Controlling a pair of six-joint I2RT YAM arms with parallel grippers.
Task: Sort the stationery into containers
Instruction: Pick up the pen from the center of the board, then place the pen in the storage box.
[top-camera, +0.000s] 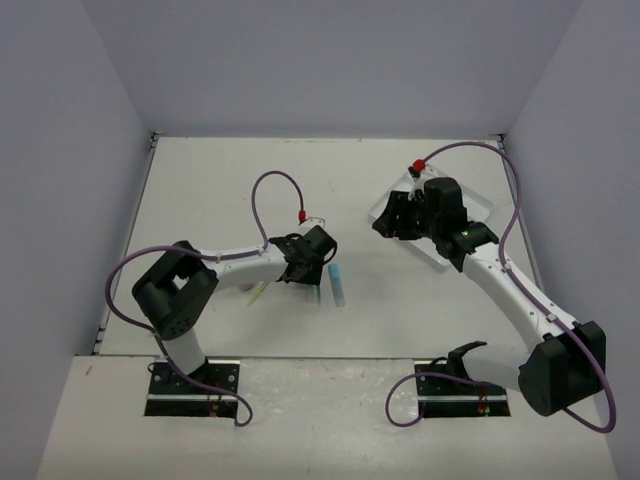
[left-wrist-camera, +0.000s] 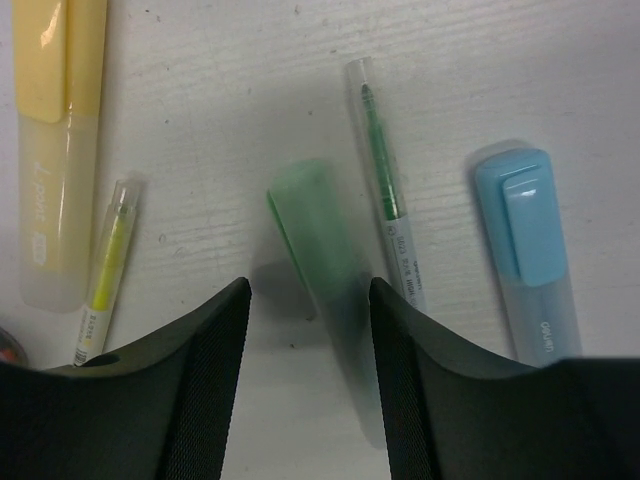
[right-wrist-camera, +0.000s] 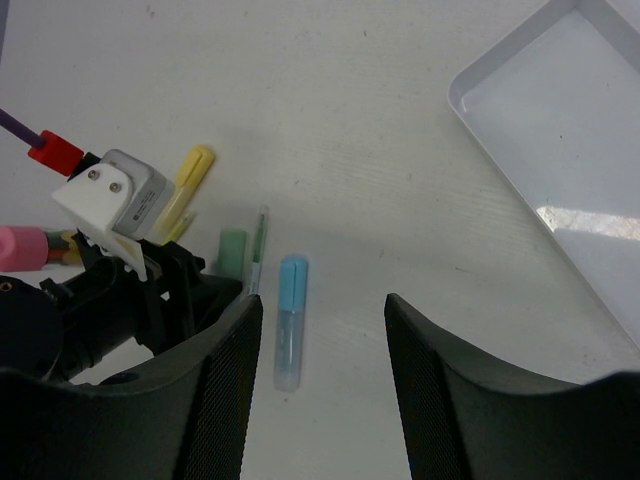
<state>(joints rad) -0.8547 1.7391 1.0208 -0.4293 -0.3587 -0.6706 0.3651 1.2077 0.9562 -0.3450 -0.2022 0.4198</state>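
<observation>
Pens (left-wrist-camera: 385, 190) flat; tray (right-wrist-camera: 570, 120) well apart

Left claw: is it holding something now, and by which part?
Nothing is held. The left claw is open around the green marker, which lies on the table, not yet gripped.

— Any writing to read here?

— The yellow marker (left-wrist-camera: 55, 150) has pale lettering along its barrel, seemingly "L point".

— And the others?

— The light-blue marker (left-wrist-camera: 525, 250) shows a short pale word low on its barrel, too faint to make out. The green pen (left-wrist-camera: 385, 180) and the yellow-green pen (left-wrist-camera: 105, 270) carry fine dark print on white labels, too small to read.
</observation>
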